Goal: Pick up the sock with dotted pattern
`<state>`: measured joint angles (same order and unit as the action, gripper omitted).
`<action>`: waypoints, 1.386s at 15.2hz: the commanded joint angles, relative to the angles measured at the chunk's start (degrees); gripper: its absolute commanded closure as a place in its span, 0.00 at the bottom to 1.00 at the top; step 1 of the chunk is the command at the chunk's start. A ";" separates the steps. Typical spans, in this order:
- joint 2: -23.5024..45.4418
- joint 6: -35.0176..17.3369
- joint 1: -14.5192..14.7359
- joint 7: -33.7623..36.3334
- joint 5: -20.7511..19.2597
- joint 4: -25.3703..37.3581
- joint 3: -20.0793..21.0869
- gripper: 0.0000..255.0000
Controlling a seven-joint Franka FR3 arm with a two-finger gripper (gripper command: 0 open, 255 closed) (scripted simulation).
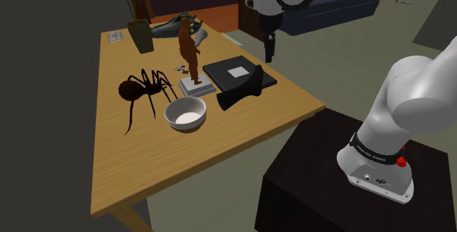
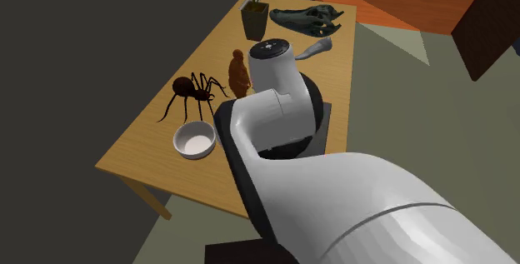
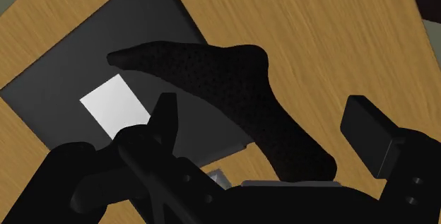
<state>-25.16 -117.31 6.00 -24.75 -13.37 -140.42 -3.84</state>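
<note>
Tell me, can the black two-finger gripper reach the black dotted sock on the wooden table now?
Probably yes. The gripper hangs open above the sock, which lies partly on a dark flat slab, nothing between them. The brown figurine stands aside.

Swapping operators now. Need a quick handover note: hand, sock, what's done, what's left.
Hand: open, hanging above the sock, touching nothing.
Sock: black with a fine dotted texture, lying on the table with one end up on a flat black box that has a white label. The white bowl is beside it.
Done: hand is over the sock; the wrist view shows the sock between the fingers, not held.
Left: lower, shut on the sock, lift.
</note>
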 commanded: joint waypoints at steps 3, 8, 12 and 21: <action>6.90 -7.54 1.57 -7.01 -1.54 -0.56 -1.08 0.00; 16.80 -16.72 2.94 -15.43 -3.35 0.22 -1.93 0.00; 23.34 -22.44 3.43 -19.75 -4.64 1.04 -1.97 0.00; 27.44 -27.57 3.20 -17.93 -6.13 -0.10 -2.16 1.00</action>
<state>2.15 -144.71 9.18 -42.77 -19.44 -140.46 -6.01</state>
